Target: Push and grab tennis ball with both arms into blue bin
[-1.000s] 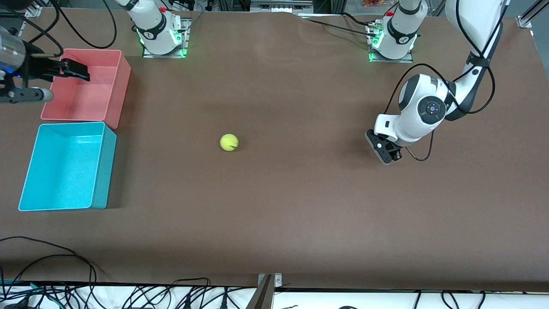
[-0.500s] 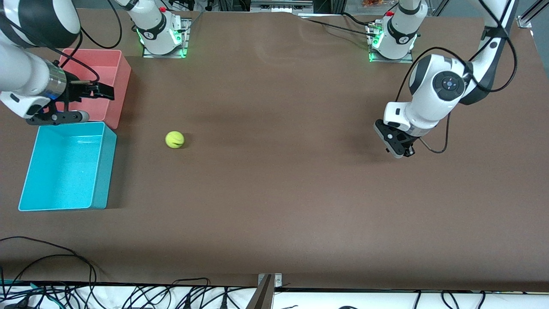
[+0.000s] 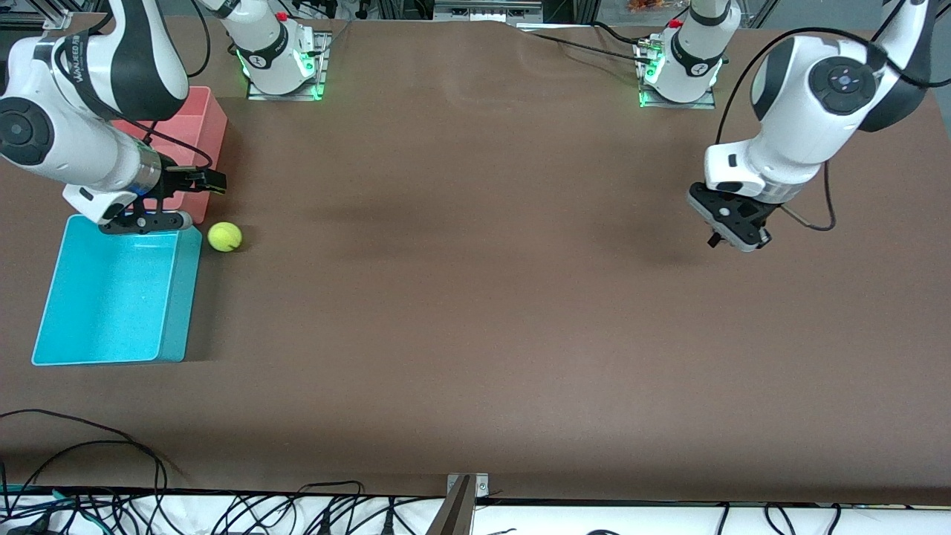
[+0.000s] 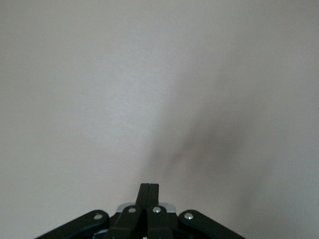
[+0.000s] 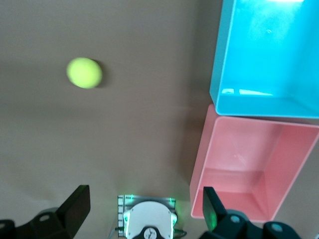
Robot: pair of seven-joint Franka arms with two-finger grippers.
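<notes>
The tennis ball (image 3: 224, 237) lies on the brown table just beside the blue bin (image 3: 182, 312), at the bin's corner nearest the pink bin. My right gripper (image 3: 204, 180) is open and empty, above the pink bin's edge, still well above the table and not yet at the ball. In the right wrist view the ball (image 5: 84, 72) is ahead of the open fingers (image 5: 75, 206), with the blue bin (image 5: 264, 55) next to it. My left gripper (image 3: 732, 229) is shut and empty, up over bare table at the left arm's end; its fingers (image 4: 149, 191) are pressed together.
A pink bin (image 3: 212, 126) stands against the blue bin, farther from the front camera, partly hidden by the right arm; it also shows in the right wrist view (image 5: 239, 164). Both bins are empty. Arm bases (image 3: 278, 67) (image 3: 680, 70) sit at the table's top edge.
The ball rolled from mid-table toward the right arm's end and now lies by the blue bin. The right gripper swung out from over the pink bin toward the ball. The left gripper rose and drew back.
</notes>
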